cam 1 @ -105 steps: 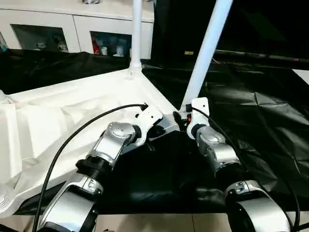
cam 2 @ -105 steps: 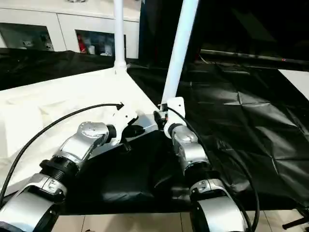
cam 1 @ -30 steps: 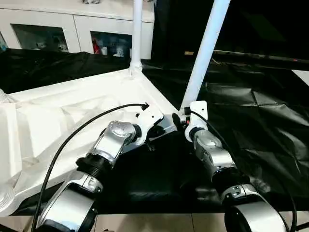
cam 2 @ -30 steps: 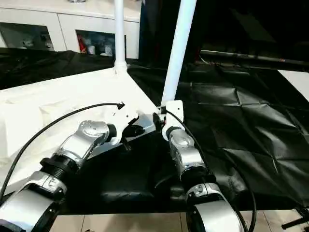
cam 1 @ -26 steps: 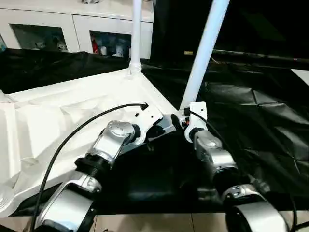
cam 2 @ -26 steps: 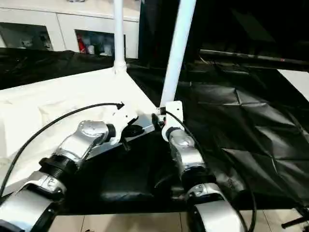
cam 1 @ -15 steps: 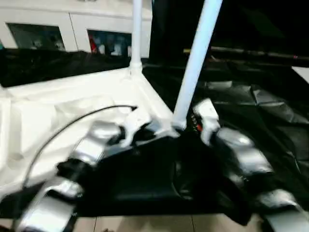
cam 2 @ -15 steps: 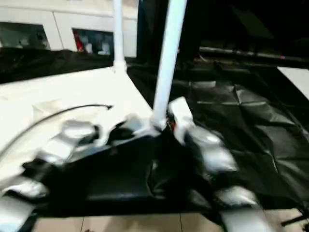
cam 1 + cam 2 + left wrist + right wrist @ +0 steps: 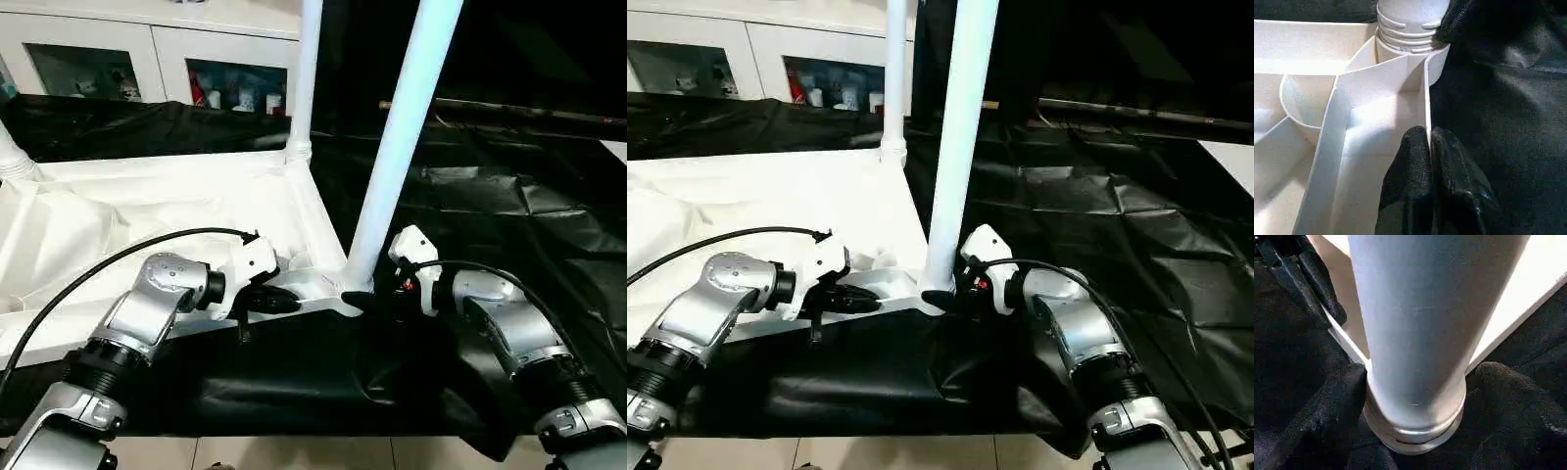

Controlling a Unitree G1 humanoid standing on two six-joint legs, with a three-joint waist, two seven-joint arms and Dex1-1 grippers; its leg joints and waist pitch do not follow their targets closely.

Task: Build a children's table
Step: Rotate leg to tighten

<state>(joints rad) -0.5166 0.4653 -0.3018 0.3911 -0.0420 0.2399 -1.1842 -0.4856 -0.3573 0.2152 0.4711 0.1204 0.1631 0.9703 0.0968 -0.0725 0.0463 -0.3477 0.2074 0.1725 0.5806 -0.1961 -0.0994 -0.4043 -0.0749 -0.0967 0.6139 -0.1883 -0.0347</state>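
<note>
Top: the white top [image 9: 147, 211] is laid upside down on the black-covered work table [image 9: 519, 225], ribbed underside up, in front of a white cabinet [image 9: 147, 59].
Near leg: a leg [image 9: 397, 162] is stood upright in the near right corner socket [image 9: 1405, 41]; ribbed rings at its base are seen just above the socket rim, so full seating cannot be confirmed.
Far leg: a second leg [image 9: 304, 78] is stood in the far right corner socket.
Third corner: the base of what is taken for a third leg [image 9: 12, 157] is seen at the far left corner, mostly cut off by the picture edge.
Fourth corner: cannot be told.
Left gripper: the left gripper [image 9: 279, 299] is clenched on the top's thin side wall [image 9: 1426, 117] just beside the near leg, one finger [image 9: 1410, 166] inside the wall and one outside.
Right gripper: the right gripper [image 9: 1415, 406] is spread around the foot of the near leg, a finger [image 9: 1327, 401] on each side; whether the leg is actually squeezed cannot be told.
Done, as judged: at least two legs placed, probably three.
Left, as judged: the near leg to be pressed or twisted home, the unseen corner to be filled if empty, then the table to be turned upright.
</note>
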